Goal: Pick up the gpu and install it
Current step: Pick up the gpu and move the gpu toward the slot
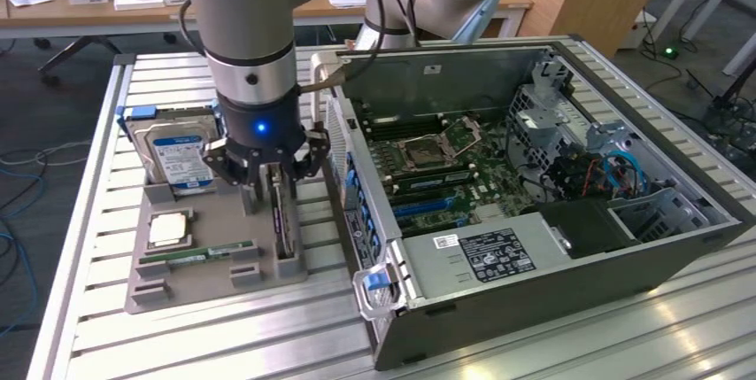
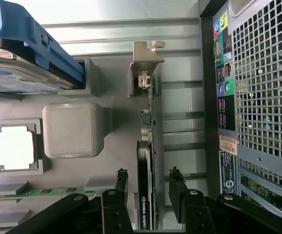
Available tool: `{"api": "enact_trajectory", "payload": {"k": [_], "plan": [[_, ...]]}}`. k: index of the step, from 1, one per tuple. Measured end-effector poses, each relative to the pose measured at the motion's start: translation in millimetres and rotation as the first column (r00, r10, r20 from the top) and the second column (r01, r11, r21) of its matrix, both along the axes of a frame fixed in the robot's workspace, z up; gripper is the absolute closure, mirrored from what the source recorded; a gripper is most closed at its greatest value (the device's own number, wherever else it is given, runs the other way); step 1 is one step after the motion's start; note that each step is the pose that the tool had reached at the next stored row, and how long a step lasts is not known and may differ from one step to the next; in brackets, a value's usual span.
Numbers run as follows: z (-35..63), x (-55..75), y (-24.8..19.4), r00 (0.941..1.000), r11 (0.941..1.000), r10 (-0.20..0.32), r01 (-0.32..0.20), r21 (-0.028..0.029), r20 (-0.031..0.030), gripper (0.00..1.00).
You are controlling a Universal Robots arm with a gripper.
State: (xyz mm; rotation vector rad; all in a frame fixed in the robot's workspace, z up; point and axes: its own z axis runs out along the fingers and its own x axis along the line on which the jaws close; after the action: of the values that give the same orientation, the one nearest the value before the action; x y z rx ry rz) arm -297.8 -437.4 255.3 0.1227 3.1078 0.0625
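Slatted metal tabletop [image 1: 177, 345] carries a grey tray [image 1: 201, 290], and each thing here is placed from that tray. Just beside the tray, on the exterior view's right, stands an open computer case [image 1: 532, 309] with its motherboard exposed. At the tray's far end a hard drive [image 1: 177, 157] with a blue-white label stands upright in a slot. A processor chip [image 1: 169, 229] lies flat near the tray's middle, and a green memory stick [image 1: 195, 256] stands on its long edge just in front of it. The gpu [image 1: 285, 234] stands on its long edge in a slot along the side of the tray nearest the case, not yet lifted out. In the wrist view its pale bracket [image 2: 148, 52] sits at the end toward the hard drive. The gripper [image 1: 274, 187] hangs over this side of the tray. Its dark fingers [image 2: 122, 181] are spread apart and lowered on either side of the card, and the wrist view shows a narrow gap between each finger and the card.
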Motion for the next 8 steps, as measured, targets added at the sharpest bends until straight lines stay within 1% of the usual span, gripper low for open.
{"api": "enact_trajectory", "payload": {"k": [4, 8], "plan": [[-7.1, 0.0, 0.0, 1.0, 1.0, 0.0, 0.0, 0.0, 0.0, 0.53], [-8.2, -0.4, 0.1, 1.0, 1.0, 0.0, 0.0, -0.0002, -0.0001, 0.53]]}}
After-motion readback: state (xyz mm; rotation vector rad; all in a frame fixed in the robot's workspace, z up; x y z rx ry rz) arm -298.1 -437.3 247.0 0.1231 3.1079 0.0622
